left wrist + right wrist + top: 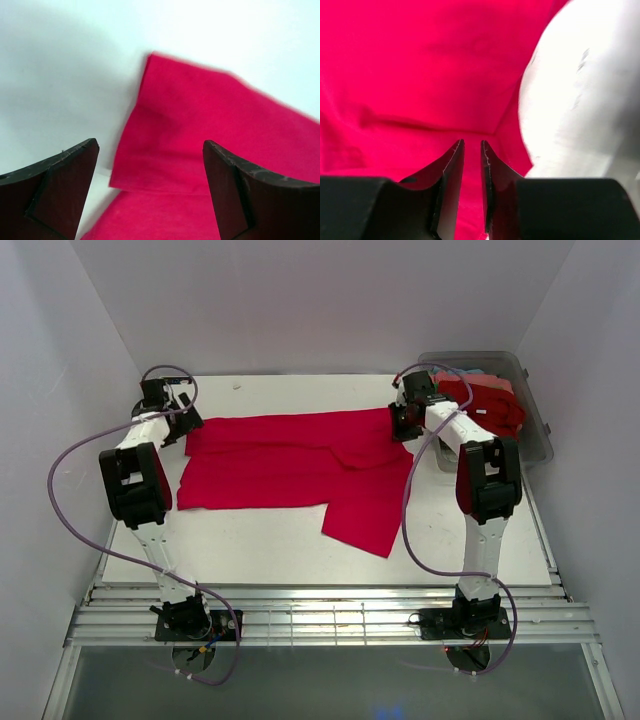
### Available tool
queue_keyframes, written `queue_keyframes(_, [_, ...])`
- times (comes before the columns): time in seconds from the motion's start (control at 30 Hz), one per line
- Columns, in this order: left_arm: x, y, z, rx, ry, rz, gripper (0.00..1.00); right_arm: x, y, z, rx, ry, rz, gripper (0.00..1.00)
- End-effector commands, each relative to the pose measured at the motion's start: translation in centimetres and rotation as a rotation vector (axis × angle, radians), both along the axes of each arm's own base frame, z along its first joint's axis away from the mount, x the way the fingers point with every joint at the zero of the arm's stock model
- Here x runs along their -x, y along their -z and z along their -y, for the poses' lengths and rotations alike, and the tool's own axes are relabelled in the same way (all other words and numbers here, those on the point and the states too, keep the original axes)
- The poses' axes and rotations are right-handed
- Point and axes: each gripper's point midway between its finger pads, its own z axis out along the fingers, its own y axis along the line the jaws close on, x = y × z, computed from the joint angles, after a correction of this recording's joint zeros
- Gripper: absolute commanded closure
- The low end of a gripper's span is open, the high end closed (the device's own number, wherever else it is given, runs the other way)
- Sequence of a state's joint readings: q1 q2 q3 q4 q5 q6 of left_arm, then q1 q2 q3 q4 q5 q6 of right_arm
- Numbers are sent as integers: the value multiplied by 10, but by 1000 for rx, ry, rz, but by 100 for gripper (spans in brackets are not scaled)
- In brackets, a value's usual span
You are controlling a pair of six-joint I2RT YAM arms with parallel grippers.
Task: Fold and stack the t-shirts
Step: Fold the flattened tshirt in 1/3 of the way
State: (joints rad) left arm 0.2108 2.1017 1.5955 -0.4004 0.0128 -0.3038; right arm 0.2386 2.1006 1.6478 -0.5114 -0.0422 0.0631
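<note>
While the red t-shirt [290,465] lies half-folded mid-frame, left gripper [150,145] hangs spread wide over its left edge, right gripper [472,142] barely parted, pinching nothing visible; next probably calls for gripping both ends for another fold.

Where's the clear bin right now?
Top view: the clear bin sits at the table's far right corner, just right of the spread red t-shirt.
</note>
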Motion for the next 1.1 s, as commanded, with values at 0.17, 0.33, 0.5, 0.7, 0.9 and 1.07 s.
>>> queue_keyframes(0.17, [-36, -52, 20, 131, 22, 136, 5, -53, -27, -6, -21, 42, 107, 79])
queue_keyframes(0.33, [-38, -17, 34, 208, 66, 79, 6, -65, -11, -11, -44, 58, 111, 83])
queue_keyframes(0.5, [-35, 17, 49, 252, 110, 20, 6, -78, 1, -15, -52, 65, 116, 86])
queue_keyframes(0.7, [-31, 45, 50, 239, 107, -30, 6, -80, 18, -10, -30, 89, 88, 86])
queue_keyframes(0.9, [-18, 62, 38, 192, 56, -90, 6, -73, 44, 12, 42, 150, 15, 86])
queue_keyframes(1.07, [-17, 59, 36, 173, 56, -89, 6, -62, 59, 28, 84, 172, -29, 86])
